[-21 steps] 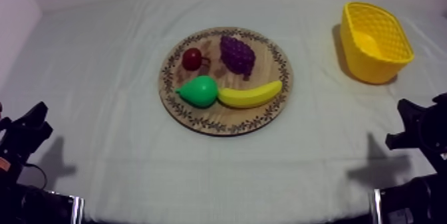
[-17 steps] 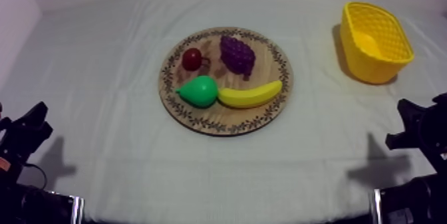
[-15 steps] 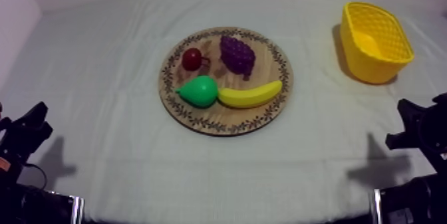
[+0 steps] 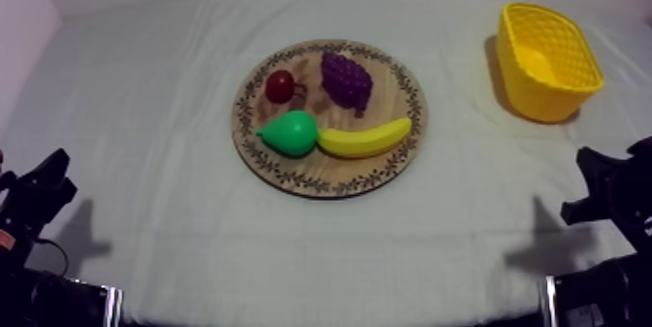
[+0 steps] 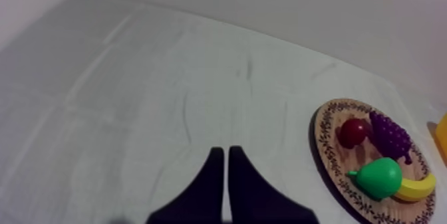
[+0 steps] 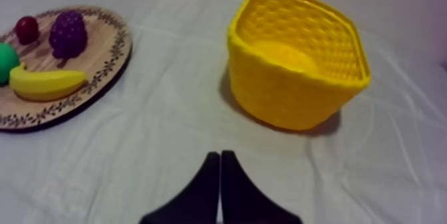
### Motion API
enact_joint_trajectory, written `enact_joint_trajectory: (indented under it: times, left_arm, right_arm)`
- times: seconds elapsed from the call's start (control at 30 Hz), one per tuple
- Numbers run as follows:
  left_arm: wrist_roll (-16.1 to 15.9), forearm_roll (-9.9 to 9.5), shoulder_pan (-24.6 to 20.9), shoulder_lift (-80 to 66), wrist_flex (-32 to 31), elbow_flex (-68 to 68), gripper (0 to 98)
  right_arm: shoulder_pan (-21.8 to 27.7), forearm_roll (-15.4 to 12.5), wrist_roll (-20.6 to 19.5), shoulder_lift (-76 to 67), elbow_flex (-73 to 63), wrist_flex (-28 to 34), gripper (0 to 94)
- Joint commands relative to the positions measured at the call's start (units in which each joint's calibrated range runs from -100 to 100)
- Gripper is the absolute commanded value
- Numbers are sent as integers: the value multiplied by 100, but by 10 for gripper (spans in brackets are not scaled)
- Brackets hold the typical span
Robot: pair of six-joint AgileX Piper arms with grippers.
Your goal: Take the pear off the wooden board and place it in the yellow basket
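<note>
Top view: pear [image 4: 290, 133] lies at 7 o'clock on the board [image 4: 320, 172], touching the banana [image 4: 366, 140]; basket [image 4: 546, 59] sits at the desk's 2 o'clock. Both the left pincer [image 5: 222, 152] and right pincer [image 6: 219, 155] are pressed together, empty.

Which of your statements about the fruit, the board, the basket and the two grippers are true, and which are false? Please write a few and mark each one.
1. The pear lies on the wooden board, beside the banana. True.
2. The small red fruit lies beside the grapes on the board. True.
3. One gripper holds the pear. False: the left gripper and the right gripper are both shut on nothing, each over bare cloth.
4. A fruit lies in the basket. False: the yellow basket holds no fruit; all four are on the board.
</note>
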Motion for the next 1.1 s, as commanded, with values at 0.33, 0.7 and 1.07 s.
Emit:
enact_joint_trajectory:
  times: [0.33,0.7,1.07]
  left_arm:
    - [-1,-3,1,2,0,-2,1]
    - [-1,-3,1,2,0,-2,1]
    - [-1,-3,1,2,0,-2,1]
  right_arm:
    - [-1216,1301,-295,924,-412,502,4]
    - [-2034,1675,58,3243,-2212,1522,8]
    - [-2148,992,706,5303,-5255,2984,9]
